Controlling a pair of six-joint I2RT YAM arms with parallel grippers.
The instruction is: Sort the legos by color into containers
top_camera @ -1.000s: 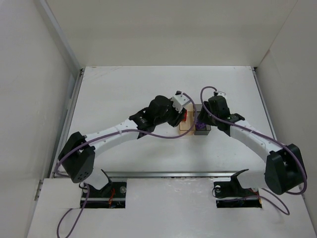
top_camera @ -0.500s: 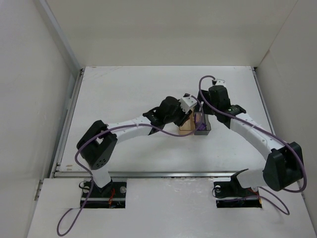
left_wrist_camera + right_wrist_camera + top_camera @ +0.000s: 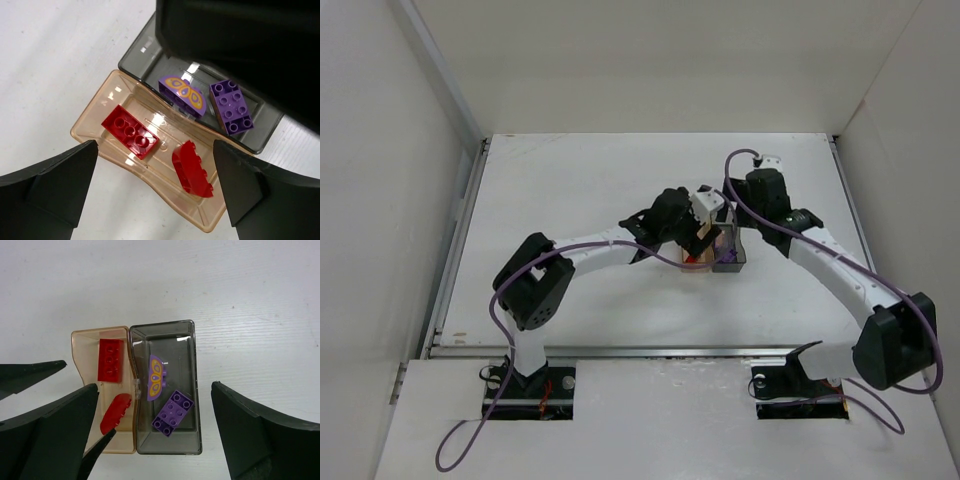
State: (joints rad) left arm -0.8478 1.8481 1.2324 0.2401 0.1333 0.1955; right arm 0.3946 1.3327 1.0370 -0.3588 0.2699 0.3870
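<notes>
Two containers stand side by side, touching. The amber container [image 3: 80, 342] holds two red legos: a flat brick [image 3: 111, 360] and a curved piece [image 3: 115, 412] lying on its side. In the dark grey container [image 3: 189, 347] lie a purple brick [image 3: 172, 417] and a purple butterfly piece [image 3: 156, 377]. My left gripper [image 3: 155, 192] hovers open above the amber container [image 3: 87, 131], with the curved red piece [image 3: 192, 170] loose below it. Over the grey container my right gripper [image 3: 160, 440] stands open with nothing in it. In the top view both wrists crowd over the containers [image 3: 712, 260].
White table [image 3: 580, 190] all round the containers, with white walls at the left, back and right. The two arms meet closely above the containers at mid-table. No other loose objects show.
Both grippers have opened. The left arm has reached further right over the amber container, and the curved red piece now lies inside it. The right arm has risen and shifted a little sideways.
</notes>
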